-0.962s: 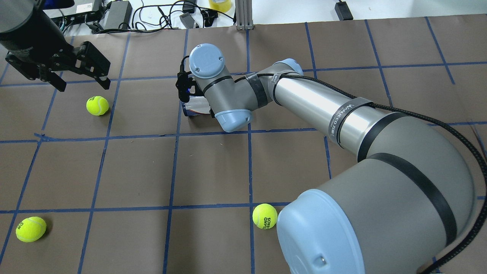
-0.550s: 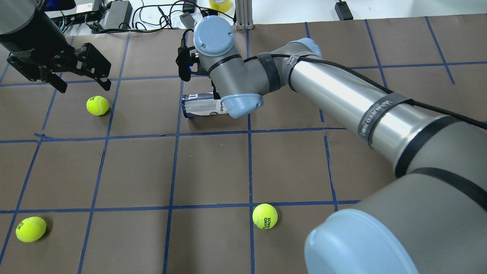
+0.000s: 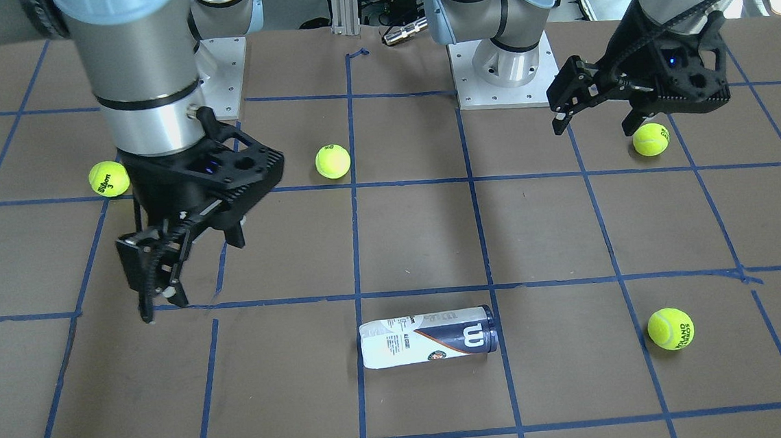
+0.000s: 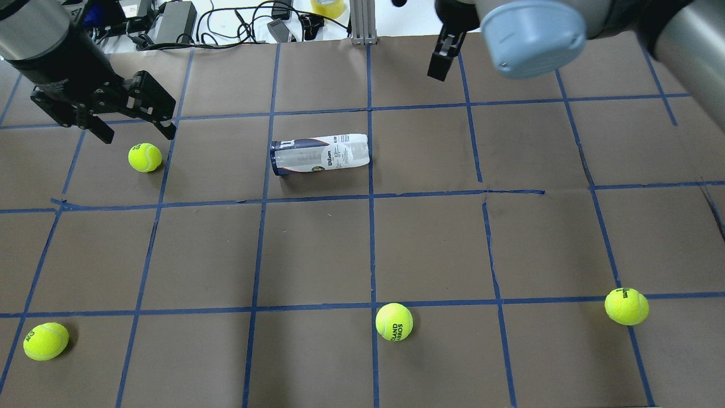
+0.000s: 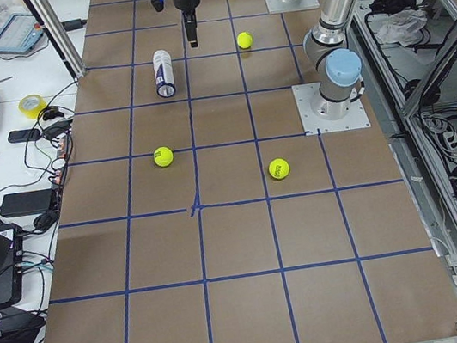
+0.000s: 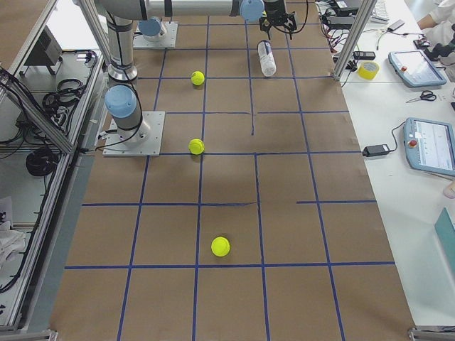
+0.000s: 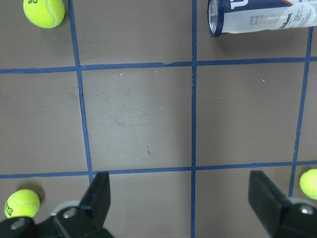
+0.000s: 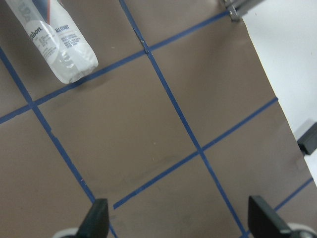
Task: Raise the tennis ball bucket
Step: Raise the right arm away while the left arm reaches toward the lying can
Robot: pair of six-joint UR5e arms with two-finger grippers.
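Tennis ball bucket [image 4: 320,154] is lying on its side on the brown-papered counter [image 4: 317,249], inside one square of the blue tape grid [image 4: 257,198], in the half of the counter farther from the robot's bases. Its dark blue rim is pointing toward the robot's left. Its clear closed end is reaching the tape line on the robot's right; I cannot tell whether it is touching that line. The white and navy label with the "W" is facing up and outward. Nothing is gripping or touching the bucket. Left hand [image 4: 136,129] is hanging in the air well apart from the bucket, on its rim side, with its two fingers spread wide and holding nothing. Its wrist camera is looking down at the rim end of the bucket near the top of the view. Right hand [image 8: 178,210] is also hanging above the counter, off to the other side of the bucket, with fingers spread wide and nothing between them. Its wrist camera is catching only the clear end of the bucket in the upper left corner. Four yellow-green tennis balls are sitting loose on the counter, all apart from the bucket: far-left ball [image 4: 145,157] in the next square but one on the rim side, near-left ball [image 4: 46,341], middle ball [image 4: 394,322] on a tape line, and near-right ball [image 4: 626,306].
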